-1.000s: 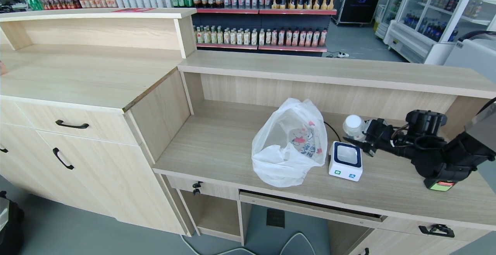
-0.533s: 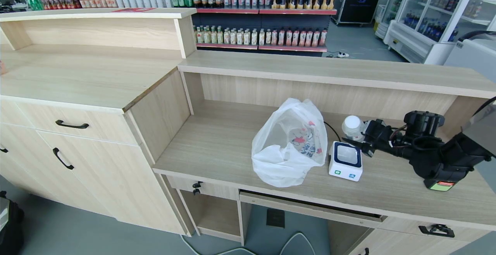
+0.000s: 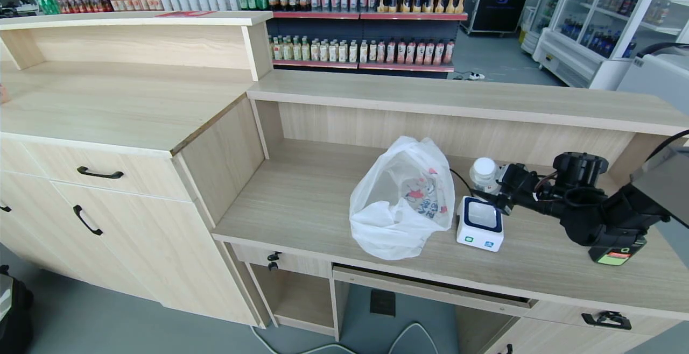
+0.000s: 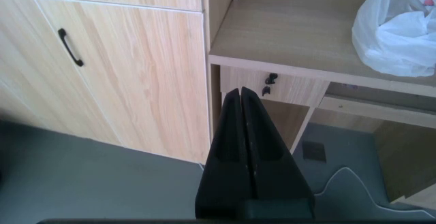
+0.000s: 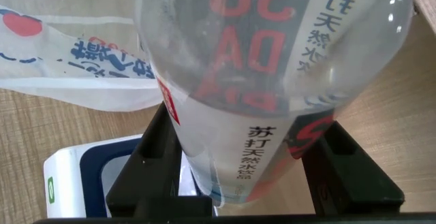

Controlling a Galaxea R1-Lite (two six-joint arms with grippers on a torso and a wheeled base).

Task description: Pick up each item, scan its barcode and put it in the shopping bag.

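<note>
**Bottle gripped in the right hand, right by the scanner**

The right hand [image 3: 494, 187] is clamped on the bottle [image 3: 483, 174], one black finger on each side of the clear body. The bottle is upright with its white cap on top, just behind the scanner [image 3: 479, 224] and a little to the right of the bag [image 3: 401, 198].

In the right wrist view the label fills the picture. It has big red block letters across the plastic, a white band with a column of dark characters, and red patches low down. The scanner's white and blue casing, with a small green mark on its edge, sits just under the fingers [image 5: 146, 176].

The bag stands open on the surface [image 3: 301, 203], touching the scanner's left side. It is thin white plastic with red and blue print and a cartoon figure.

The left hand [image 4: 246, 108] is held high over the grey floor [image 4: 102, 176], fingers pressed together and holding nothing. It faces a cupboard door [image 4: 136, 67] below the surface.
</note>
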